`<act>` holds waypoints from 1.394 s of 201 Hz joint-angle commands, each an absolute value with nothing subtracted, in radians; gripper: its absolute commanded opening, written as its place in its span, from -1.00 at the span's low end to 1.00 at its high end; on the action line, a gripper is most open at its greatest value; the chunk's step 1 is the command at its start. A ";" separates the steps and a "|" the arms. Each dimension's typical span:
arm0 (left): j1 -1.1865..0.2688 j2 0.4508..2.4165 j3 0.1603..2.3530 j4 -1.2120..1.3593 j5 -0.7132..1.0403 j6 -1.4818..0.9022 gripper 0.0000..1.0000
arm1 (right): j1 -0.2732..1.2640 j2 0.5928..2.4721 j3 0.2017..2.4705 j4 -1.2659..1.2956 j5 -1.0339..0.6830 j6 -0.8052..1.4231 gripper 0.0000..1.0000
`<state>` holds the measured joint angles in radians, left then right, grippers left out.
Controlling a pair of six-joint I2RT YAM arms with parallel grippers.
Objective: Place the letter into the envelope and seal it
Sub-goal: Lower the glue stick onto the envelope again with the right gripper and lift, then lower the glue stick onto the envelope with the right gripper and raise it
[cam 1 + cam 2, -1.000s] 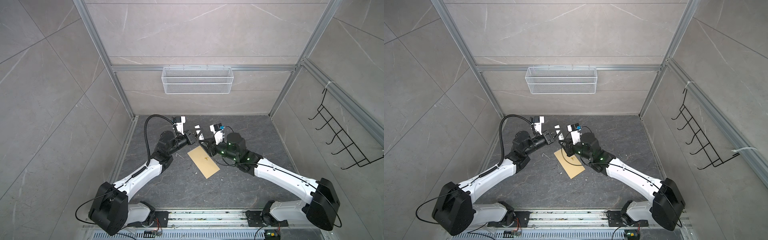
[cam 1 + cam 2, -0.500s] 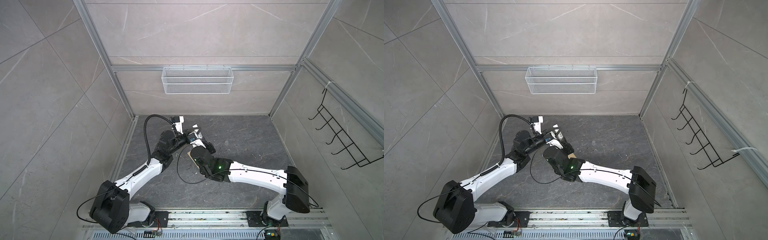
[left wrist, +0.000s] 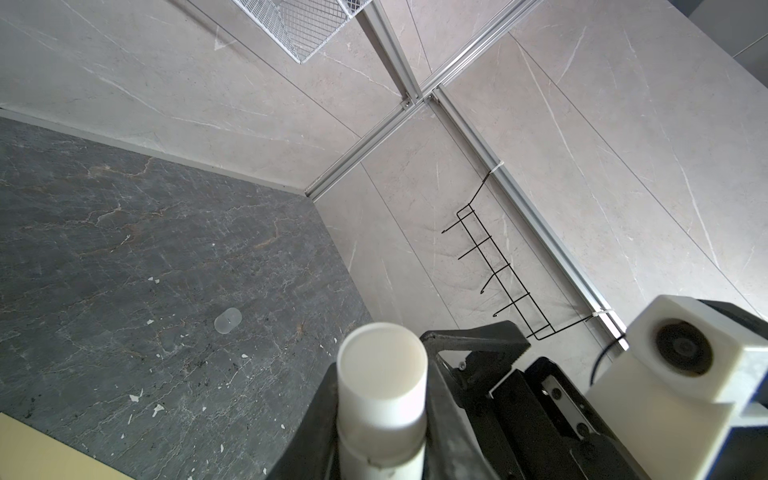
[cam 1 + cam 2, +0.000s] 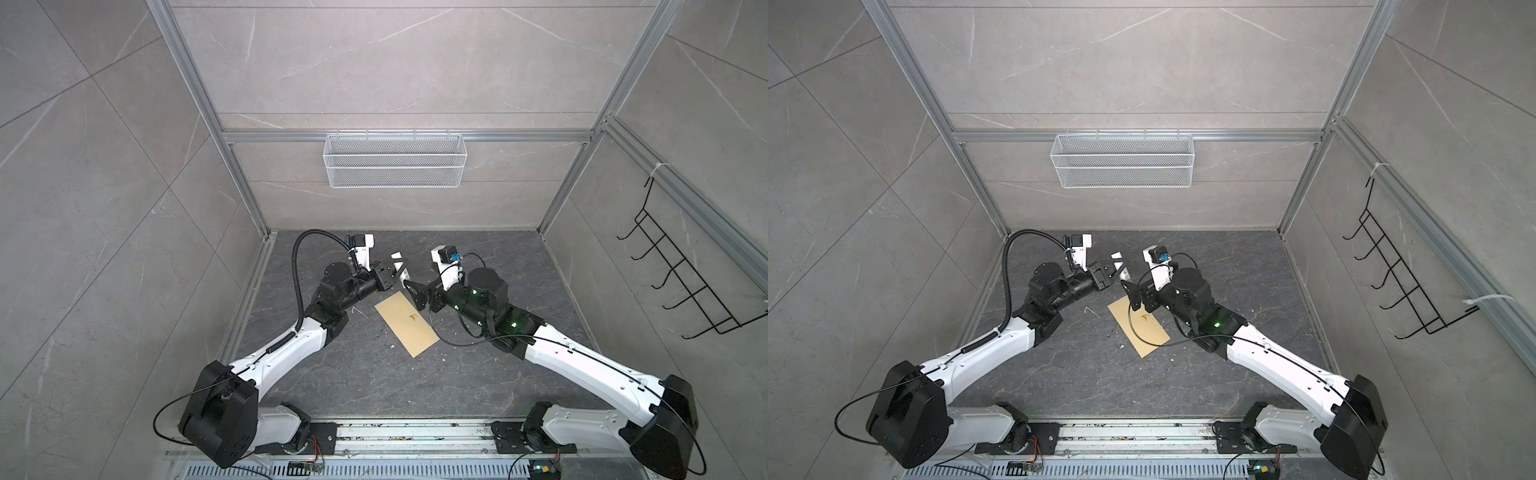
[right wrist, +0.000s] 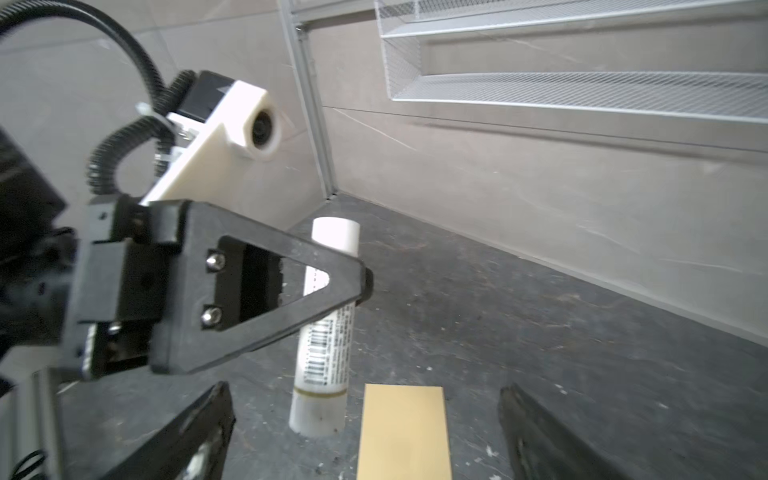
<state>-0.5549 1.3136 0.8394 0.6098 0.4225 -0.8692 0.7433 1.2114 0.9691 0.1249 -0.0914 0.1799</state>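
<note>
A barcode [image 5: 321, 360] and fine print [image 5: 343, 332] are showing on the white tube [image 5: 335, 237]. No characters are coming through legibly.

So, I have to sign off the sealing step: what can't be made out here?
- The letter: in no view; whether it sits inside the envelope cannot be told.
- Far end of the envelope: partly behind the right gripper in both top views; its near end is cut off by the right wrist view's edge.
- Print on the glue stick: blurred in the right wrist view.

L fingers [image 5: 345, 280] tight, R fingers [image 5: 540, 436] wide
</note>
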 commanded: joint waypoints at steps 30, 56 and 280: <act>-0.554 1.276 0.842 0.705 0.459 -0.860 -1.00 | 0.610 1.288 0.912 0.322 -0.646 0.460 0.85; -0.554 1.273 0.839 0.709 0.459 -0.861 -1.00 | 0.585 1.328 0.889 0.427 -0.695 0.538 0.65; -0.554 1.304 0.850 0.684 0.437 -0.854 -1.00 | 0.715 1.305 1.017 0.067 0.008 0.314 -1.00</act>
<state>-0.5549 1.3144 0.8391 0.6338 0.4286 -0.8791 0.6338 1.3548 0.9287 0.3286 -0.4995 0.5110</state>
